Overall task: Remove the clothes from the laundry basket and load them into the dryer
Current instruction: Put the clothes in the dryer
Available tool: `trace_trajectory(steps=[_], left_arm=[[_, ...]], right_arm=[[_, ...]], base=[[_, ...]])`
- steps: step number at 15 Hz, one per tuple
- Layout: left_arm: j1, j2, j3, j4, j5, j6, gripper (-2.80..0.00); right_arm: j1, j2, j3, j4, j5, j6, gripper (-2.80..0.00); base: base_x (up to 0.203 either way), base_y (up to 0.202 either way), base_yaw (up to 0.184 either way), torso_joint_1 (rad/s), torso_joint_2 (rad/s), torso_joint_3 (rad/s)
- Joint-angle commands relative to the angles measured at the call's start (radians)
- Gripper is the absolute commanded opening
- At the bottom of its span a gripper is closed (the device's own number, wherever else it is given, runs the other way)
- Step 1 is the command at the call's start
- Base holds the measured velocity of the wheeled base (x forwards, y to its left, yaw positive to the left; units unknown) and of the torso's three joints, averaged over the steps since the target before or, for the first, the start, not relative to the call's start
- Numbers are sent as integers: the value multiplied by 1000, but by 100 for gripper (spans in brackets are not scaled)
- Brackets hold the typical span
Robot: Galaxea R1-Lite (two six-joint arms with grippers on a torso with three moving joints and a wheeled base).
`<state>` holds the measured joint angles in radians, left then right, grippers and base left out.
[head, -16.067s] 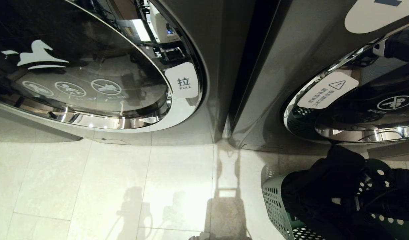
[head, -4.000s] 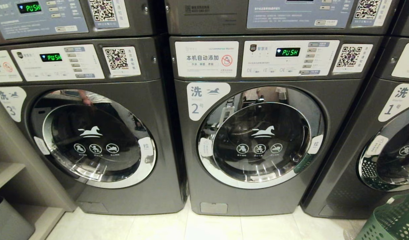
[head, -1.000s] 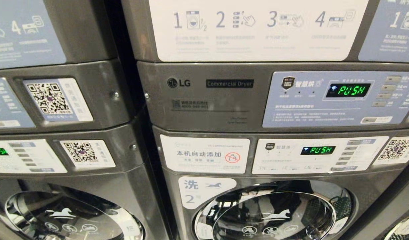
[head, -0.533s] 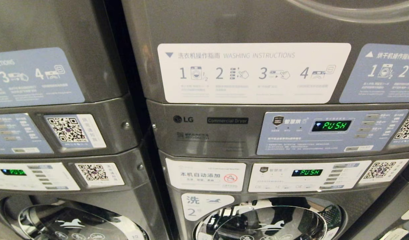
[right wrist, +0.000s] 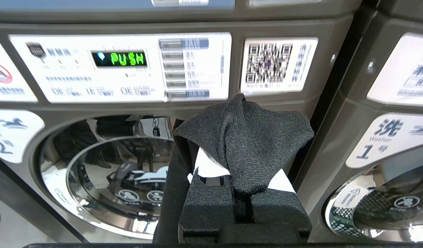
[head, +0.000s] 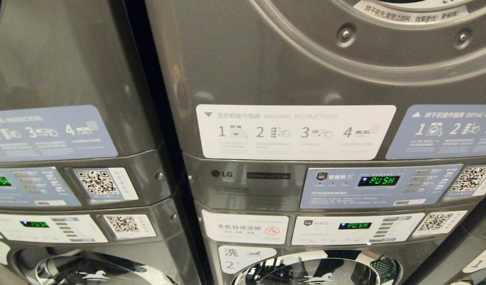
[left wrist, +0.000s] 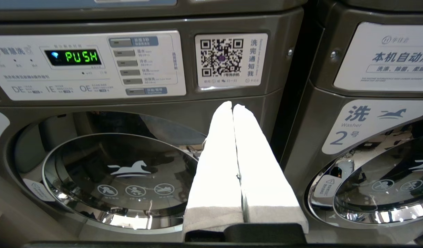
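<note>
Black knit cloth (right wrist: 244,144) is seen pinched in the right claw (right wrist: 244,199), clenched on it and draped over the fingertips. From the dryer (head: 290,67), whose round door rim sits above the instruction label (head: 296,131), the cloth is judged to lie lower, level with the washer panel (right wrist: 118,69). The coming move appears to call for lifting toward that door, which is cut off by the head view's top edge. The right arm is the one loaded. The left claw (left wrist: 234,110) is clenched on nothing, white fingers (left wrist: 215,165) pressed together. No basket is seen.
</note>
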<state>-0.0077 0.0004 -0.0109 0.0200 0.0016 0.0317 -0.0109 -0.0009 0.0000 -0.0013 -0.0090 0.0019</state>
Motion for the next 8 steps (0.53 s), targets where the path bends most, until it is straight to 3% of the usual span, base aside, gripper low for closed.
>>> trace_trajectory(steps=[1, 8], left_arm=[[0, 0, 0, 0, 0, 1, -280], [0, 0, 2, 0, 0, -1, -280]], right_arm=[[0, 1, 2, 0, 0, 0, -280], [0, 1, 2, 0, 0, 0, -280]], base=[[0, 0, 0, 171, -372, -209], [0, 0, 0, 156, -339, -186]])
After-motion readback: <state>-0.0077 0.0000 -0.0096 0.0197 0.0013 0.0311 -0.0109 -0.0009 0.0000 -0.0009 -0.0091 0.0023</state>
